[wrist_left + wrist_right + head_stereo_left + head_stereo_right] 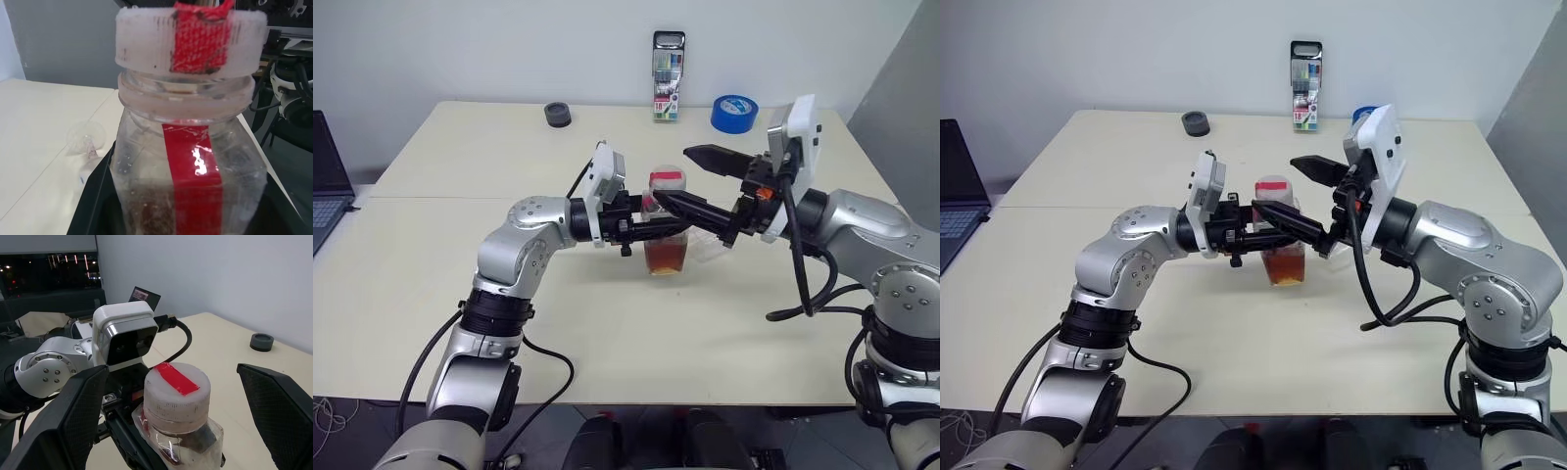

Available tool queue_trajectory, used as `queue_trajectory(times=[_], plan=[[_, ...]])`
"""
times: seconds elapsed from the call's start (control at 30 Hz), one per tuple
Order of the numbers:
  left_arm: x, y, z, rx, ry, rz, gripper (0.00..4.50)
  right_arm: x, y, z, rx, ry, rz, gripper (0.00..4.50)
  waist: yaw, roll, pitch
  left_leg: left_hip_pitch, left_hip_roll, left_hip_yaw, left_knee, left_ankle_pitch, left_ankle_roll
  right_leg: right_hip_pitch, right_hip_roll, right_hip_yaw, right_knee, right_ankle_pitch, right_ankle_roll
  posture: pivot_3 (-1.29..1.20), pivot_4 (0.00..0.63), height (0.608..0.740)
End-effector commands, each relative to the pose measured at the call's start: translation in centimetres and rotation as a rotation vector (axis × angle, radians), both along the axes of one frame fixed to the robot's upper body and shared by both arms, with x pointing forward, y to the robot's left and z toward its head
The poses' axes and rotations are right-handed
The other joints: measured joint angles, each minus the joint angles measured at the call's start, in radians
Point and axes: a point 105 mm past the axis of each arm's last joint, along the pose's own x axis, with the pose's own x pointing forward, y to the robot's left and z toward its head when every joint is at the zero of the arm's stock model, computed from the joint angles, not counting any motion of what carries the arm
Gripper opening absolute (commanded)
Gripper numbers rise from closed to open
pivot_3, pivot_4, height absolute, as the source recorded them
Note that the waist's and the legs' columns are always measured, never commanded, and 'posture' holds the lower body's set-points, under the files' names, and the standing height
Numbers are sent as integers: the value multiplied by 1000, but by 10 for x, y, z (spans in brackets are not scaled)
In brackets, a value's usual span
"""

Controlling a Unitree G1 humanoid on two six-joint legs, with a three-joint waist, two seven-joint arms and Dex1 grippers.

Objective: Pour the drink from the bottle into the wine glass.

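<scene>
The bottle (667,235) is upright over the middle of the table (460,274), with my left gripper (656,227) shut on its clear body from the left. Its red label strip (191,161) faces the left wrist camera. The amber drink (666,258) fills the bottom part. A white cap (176,389) with a red strip is on the neck. My right gripper (674,176) is open, one finger on each side of the cap with gaps between. The wine glass (87,139) lies on its side just right of the bottle, mostly hidden behind my right arm.
At the table's far edge are a pack of markers (669,73), a blue tape roll (734,113) and a small dark round thing (558,115). A laptop (325,186) sits off the left side. A seam runs across the tabletop.
</scene>
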Motion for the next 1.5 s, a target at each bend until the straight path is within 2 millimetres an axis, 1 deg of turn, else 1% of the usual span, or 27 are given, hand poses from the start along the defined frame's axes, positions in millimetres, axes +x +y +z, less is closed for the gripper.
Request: queue_trajectory(times=[0.03, 0.17, 0.23, 0.27, 0.47, 0.63, 0.7, 0.77, 0.8, 0.87, 0.9, 0.97, 1.03, 1.13, 1.17, 1.2, 1.23, 1.27, 1.33, 1.37, 1.43, 1.5], plan=[[-7, -6, 18, -17, -84, -37, 1774, 0, 7, 5, 18, -44, 7, 4475, 0, 0, 0, 0, 0, 0, 0, 0, 0, 0, 0, 0, 0, 0, 0, 0, 150, 740], [-7, -6, 20, -13, -89, -38, 1774, 4, 7, 6, 12, -53, 0, 4475, 1, 0, 0, 0, 0, 0, 0, 0, 0, 0, 0, 0, 0, 0, 0, 0, 150, 740], [-6, -5, 20, -16, -87, -29, 1774, 6, 7, 9, 34, -53, -3, 4108, 0, 0, 0, 0, 0, 0, 0, 0, 0, 0, 0, 0, 0, 0, 0, 0, 150, 740], [-5, -5, 20, -18, -85, -25, 1774, 6, 7, 10, 43, -52, -2, 3898, 0, 0, 0, 0, 0, 0, 0, 0, 0, 0, 0, 0, 0, 0, 0, 0, 150, 740], [-6, -5, 19, -17, -83, -25, 1774, 7, 6, 13, 60, -53, -8, 1842, 0, 0, 0, 0, 0, 0, 0, 0, 0, 0, 0, 0, 0, 0, 0, 0, 150, 740], [-5, -5, 19, -17, -84, -20, 1774, 8, 5, 16, 53, -69, -10, 1824, 0, 0, 0, 0, 0, 0, 0, 0, 0, 0, 0, 0, 0, 0, 0, 0, 150, 740], [-6, -5, 18, -11, -82, -27, 1774, 7, 2, 23, -1, -136, -20, 1824, 0, 0, 0, 0, 0, 0, 0, 0, 0, 0, 0, 0, 0, 0, 0, 0, 150, 740], [-8, -4, 16, -4, -78, -38, 1774, 5, 0, 26, -106, -223, -10, 1824, 1, 0, 0, 0, 0, 0, 0, 0, 0, 0, 0, 0, 0, 0, 0, 0, 150, 740], [-9, -4, 15, -2, -78, -40, 1774, 5, -2, 29, -111, -225, -7, 1824, 0, 0, 0, 0, 0, 0, 0, 0, 0, 0, 0, 0, 0, 0, 0, 0, 150, 740], [-10, -5, 14, -1, -77, -42, 1774, 11, -11, 42, 10, -128, -12, 1824, -1, 0, 0, 0, 0, 0, 0, 0, 0, 0, 0, 0, -1, 0, 0, 0, 150, 740], [-10, -5, 14, -2, -77, -42, 1774, 12, -13, 45, 50, -85, -3, 1824, -2, 0, 0, 0, 0, 0, 0, 0, 0, 0, 0, 0, 0, 0, 0, 0, 150, 740], [-10, -5, 14, -5, -77, -40, 1774, 12, -14, 45, 78, -40, 11, 1824, -1, 0, 0, 0, 0, 0, 0, 0, 0, 0, 0, 0, 0, 0, 0, 0, 150, 740], [-9, -5, 15, -7, -80, -36, 1774, 10, -17, 41, 77, -24, 0, 1824, -1, 0, 0, 0, 0, 0, 0, 0, 0, 0, 0, 0, 0, 0, 0, 0, 150, 740], [-8, -4, 15, -8, -83, -25, 1774, 12, -26, 36, 107, 0, -66, 1824, 1, 0, 0, -1, 0, 0, 0, 0, 0, 0, 0, 0, -1, 0, 0, 0, 150, 740], [-8, -3, 15, -9, -83, -19, 1774, 14, -33, 31, 93, -7, -110, 1824, 1, 0, 0, -1, 0, 0, 0, 0, 0, 0, 0, 0, -1, 0, 0, 0, 150, 740], [-7, -1, 15, -8, -82, -11, 1774, 22, -48, 23, 82, -19, -215, 1824, 1, 0, 0, -1, 0, 0, 0, 0, 0, 0, 0, 0, -1, 0, 0, 0, 150, 740], [-7, 0, 14, -7, -80, -4, 1774, 35, -74, 10, 80, -18, -387, 1824, 3, 0, 0, -1, 0, 0, 0, 0, 0, 0, 0, 0, -1, 0, 0, 0, 150, 740], [-7, 1, 13, -8, -78, 2, 1774, 44, -100, -8, 28, -39, -563, 1824, 5, -1, 0, -1, 0, 0, 0, 0, 0, 0, 0, 0, -1, 0, 0, 0, 150, 740], [-8, 1, 13, -10, -76, 4, 1774, 49, -129, -35, -40, -52, -752, 1824, 15, -1, -1, -1, 0, 0, 0, 0, 0, 1, 0, -1, -3, 0, 0, 0, 150, 740], [-9, 0, 13, -12, -75, 3, 1774, 50, -140, -51, -57, -32, -824, 1824, 16, -1, -1, -1, 0, 1, 0, 0, 0, 1, -1, 0, -3, 0, 0, 0, 150, 740], [-9, -1, 14, -14, -74, -1, 1774, 50, -151, -81, -62, 22, -914, 1824, 16, -1, 0, -1, 0, 3, 0, 0, 0, 0, 0, 2, -2, 0, 1, 0, 150, 740], [-9, -2, 14, -16, -76, -5, 1774, 48, -150, -108, -82, 76, -932, 1824, 6, -1, 0, 0, 0, 3, 0, 1, -1, -1, 0, 3, 0, 0, 1, 0, 150, 740]])
